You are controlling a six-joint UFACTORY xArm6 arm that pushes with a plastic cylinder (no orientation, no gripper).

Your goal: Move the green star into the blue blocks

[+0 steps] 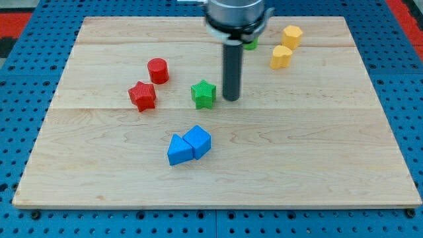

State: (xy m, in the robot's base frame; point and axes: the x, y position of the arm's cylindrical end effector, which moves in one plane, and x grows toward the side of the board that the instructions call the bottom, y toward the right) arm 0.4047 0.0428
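Note:
The green star [203,94] lies near the board's middle, a little toward the view's top. My tip [230,99] rests on the board just to the star's right, a small gap apart. Two blue blocks sit touching below the star: a blue triangular block [179,150] on the left and a blue cube [198,141] on the right. The star is well apart from them, toward the view's top.
A red cylinder [158,70] and a red star [142,96] lie to the green star's left. Two yellow blocks [291,36] [281,57] sit at the top right. Another green block [250,44] is partly hidden behind the rod. The wooden board [317,165] has blue pegboard around it.

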